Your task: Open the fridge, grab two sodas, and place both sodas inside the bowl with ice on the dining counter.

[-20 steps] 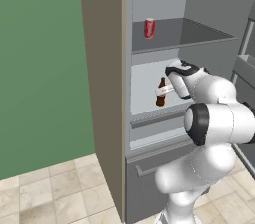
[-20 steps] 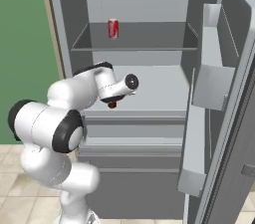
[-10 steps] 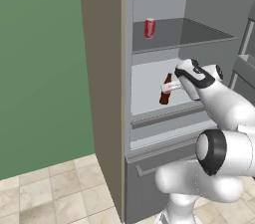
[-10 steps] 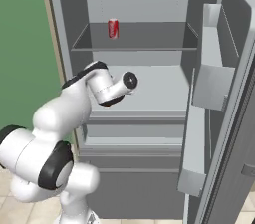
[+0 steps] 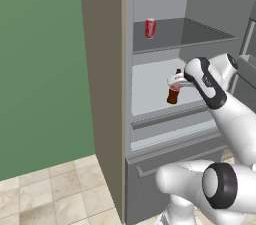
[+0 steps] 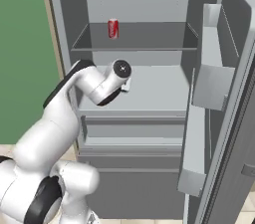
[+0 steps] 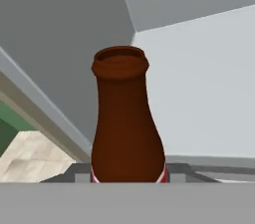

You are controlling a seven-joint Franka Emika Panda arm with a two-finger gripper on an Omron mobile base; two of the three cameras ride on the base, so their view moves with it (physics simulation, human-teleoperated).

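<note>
Above, red can alone; door bins rightward.

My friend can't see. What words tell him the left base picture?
The white robot's gripper is shut on a brown cola bottle inside the open grey fridge. A red can stands on the shelf above.

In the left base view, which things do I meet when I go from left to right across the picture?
Green wall → fridge side panel → red can → cola bottle → white arm.
</note>
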